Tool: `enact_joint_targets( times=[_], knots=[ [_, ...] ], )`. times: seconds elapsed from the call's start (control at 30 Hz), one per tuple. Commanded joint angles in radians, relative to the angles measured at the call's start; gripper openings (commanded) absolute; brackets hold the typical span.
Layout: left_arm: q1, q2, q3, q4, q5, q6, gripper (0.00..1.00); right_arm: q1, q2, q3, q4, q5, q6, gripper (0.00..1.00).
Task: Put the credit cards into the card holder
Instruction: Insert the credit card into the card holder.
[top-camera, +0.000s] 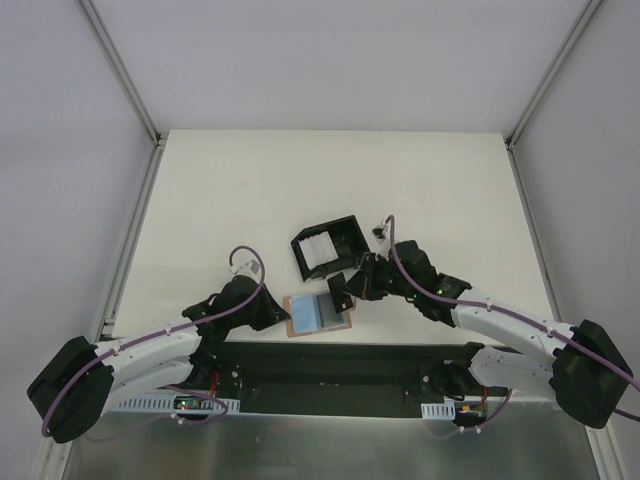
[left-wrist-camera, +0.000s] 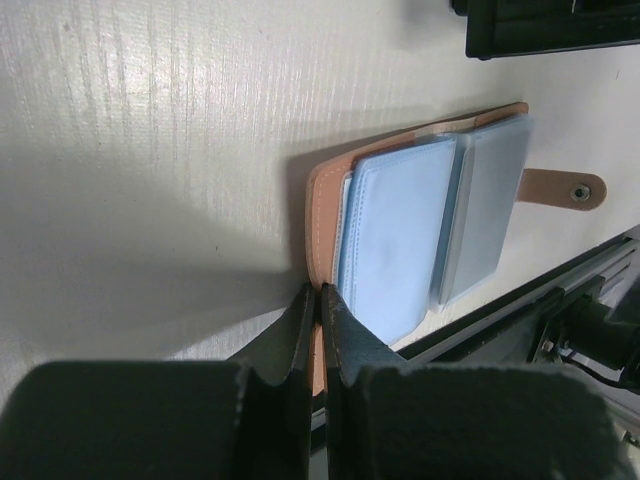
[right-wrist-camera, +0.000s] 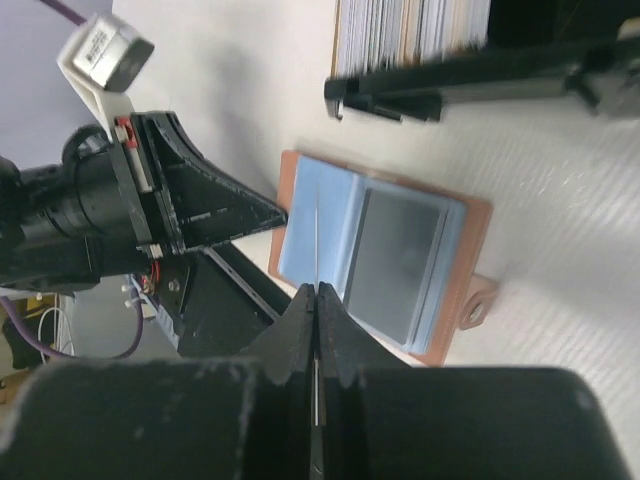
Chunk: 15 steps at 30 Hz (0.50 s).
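On the table (top-camera: 200, 200), a black box (top-camera: 350, 238) w/ white pieces (top-camera: 318, 250) is sitting mid-surface. The card holder (top-camera: 318, 313) is lying open just on the near side of that box, blue sleeves (left-wrist-camera: 395, 240) facing up. At the holder's end farther from the box, the left gripper (left-wrist-camera: 320, 300) is pinching the tan edge, jaws nearly shut. Btwn box & holder, the right gripper (right-wrist-camera: 316, 295) is clamping a thin card (right-wrist-camera: 316, 240) edge-on. Risks, imo: the card isn't lining up w/ a sleeve mouth, so it's likely jamming or bending. That thin pinch is also risking a slip, letting the holder shift.
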<state>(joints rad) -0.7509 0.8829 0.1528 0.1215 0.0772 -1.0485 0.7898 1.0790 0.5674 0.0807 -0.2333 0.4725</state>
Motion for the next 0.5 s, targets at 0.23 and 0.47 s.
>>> enact_joint_targets(
  times=[0.23,0.47],
  knots=[
    [0.007,0.002,-0.027,-0.026,-0.011,-0.03,0.0,0.149,0.119,-0.158,0.365,0.134,0.21,0.0],
    [0.007,0.002,-0.032,-0.026,-0.01,-0.033,0.0,0.155,0.258,-0.173,0.505,0.1,0.247,0.0]
  ],
)
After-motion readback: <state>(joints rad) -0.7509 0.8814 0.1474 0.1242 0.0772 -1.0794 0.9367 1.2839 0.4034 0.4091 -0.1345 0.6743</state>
